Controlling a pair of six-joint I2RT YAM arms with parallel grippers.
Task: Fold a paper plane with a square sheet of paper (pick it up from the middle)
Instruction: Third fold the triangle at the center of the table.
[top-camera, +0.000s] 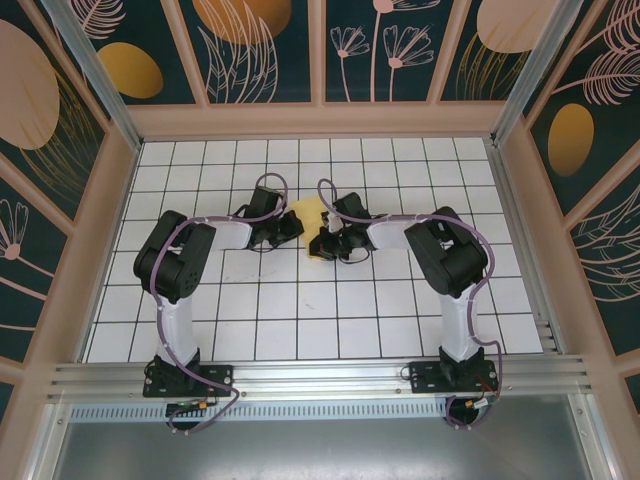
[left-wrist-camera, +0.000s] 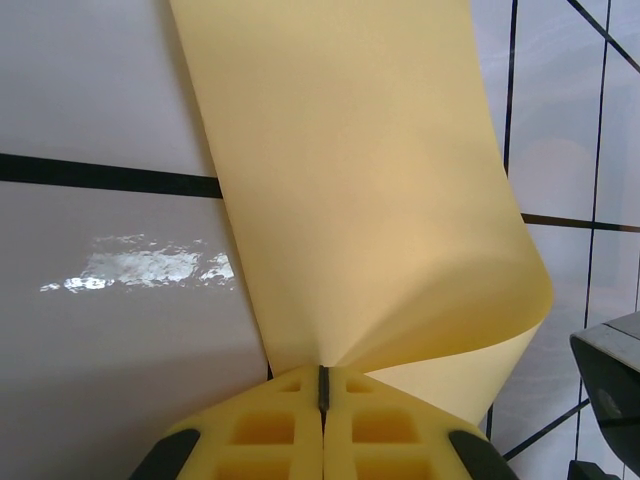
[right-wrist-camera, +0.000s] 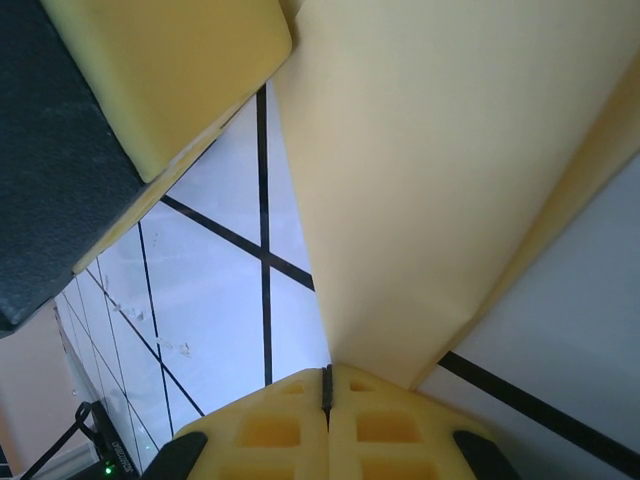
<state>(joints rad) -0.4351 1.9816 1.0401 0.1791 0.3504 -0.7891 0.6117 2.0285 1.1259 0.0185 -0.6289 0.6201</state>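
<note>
Overhead, the left gripper (top-camera: 288, 228) and right gripper (top-camera: 328, 243) are hiding most of the square sheet of paper (top-camera: 308, 211), midway between the side edges of the table (top-camera: 200, 330). Each wrist view is showing its jaws pinching the curling sheet's edge.

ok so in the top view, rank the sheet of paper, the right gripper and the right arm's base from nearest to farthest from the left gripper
Measured from the left gripper:
1. square sheet of paper: pinched in the gripper's shut fingers, just to its right.
2. right gripper: across the sheet, also shut on it.
3. right arm's base: far off at the near edge, on the right.
</note>
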